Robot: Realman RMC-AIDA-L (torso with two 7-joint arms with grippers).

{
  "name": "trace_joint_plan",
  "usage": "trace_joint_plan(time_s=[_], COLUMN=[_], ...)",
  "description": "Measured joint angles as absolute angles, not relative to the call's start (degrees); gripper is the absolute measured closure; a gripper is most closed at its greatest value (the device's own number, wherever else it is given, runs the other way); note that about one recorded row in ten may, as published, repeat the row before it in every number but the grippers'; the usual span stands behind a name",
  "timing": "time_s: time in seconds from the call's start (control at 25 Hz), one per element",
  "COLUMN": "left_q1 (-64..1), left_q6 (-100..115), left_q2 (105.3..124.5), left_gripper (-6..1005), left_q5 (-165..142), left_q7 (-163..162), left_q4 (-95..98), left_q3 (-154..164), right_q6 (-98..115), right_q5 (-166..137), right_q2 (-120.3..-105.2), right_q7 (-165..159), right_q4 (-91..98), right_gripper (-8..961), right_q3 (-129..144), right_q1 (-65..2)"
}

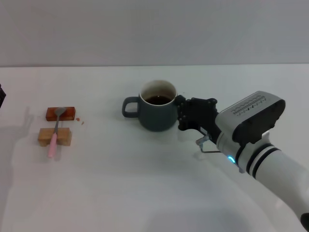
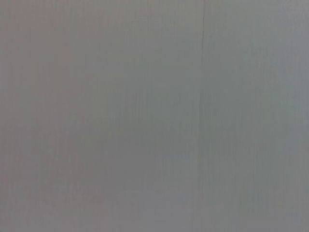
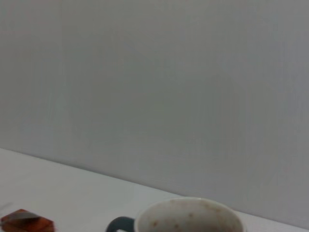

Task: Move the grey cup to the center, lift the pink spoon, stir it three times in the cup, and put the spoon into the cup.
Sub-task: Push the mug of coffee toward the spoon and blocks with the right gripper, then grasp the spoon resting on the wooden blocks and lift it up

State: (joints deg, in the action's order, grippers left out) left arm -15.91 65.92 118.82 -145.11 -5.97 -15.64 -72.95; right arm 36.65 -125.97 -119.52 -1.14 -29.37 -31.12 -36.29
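While my right gripper (image 1: 182,115) presses against the grey cup (image 1: 157,112), I cannot tell its jaws' state; my left gripper is unseen.

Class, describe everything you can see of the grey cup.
The cup is a rounded, dark slate-grey mug, ceramic by its look, with a pale cream rim and inside. It stands upright on the white table, holding dark liquid. Its loop handle points toward the robot's left. The right hand is against the side opposite the handle.
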Motion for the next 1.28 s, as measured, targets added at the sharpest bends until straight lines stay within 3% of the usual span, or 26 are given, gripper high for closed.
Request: trace_joint_plan(time_s=[0.72,1.28], left_q1=[-16.08,-15.91], left_q6=[65.70,65.61], left_q2=[118.82,118.85], left_gripper=[154,154], left_q5=[-145.11,-145.10], left_q7=[-5.97,-5.97], left_q4=[-15.64,-15.64], left_q3=[-73.00,-72.49], right_q6=[35.96,48.50], right_q5=[-126.97,-126.86], right_q2=[-119.53,-119.62], right_q7=[-1.49,-1.37], right_q4=[-30.89,-23.18], right_gripper=[955,955], right_q3=[-29.18,-34.24], right_q1=[-36.40,-30.85])
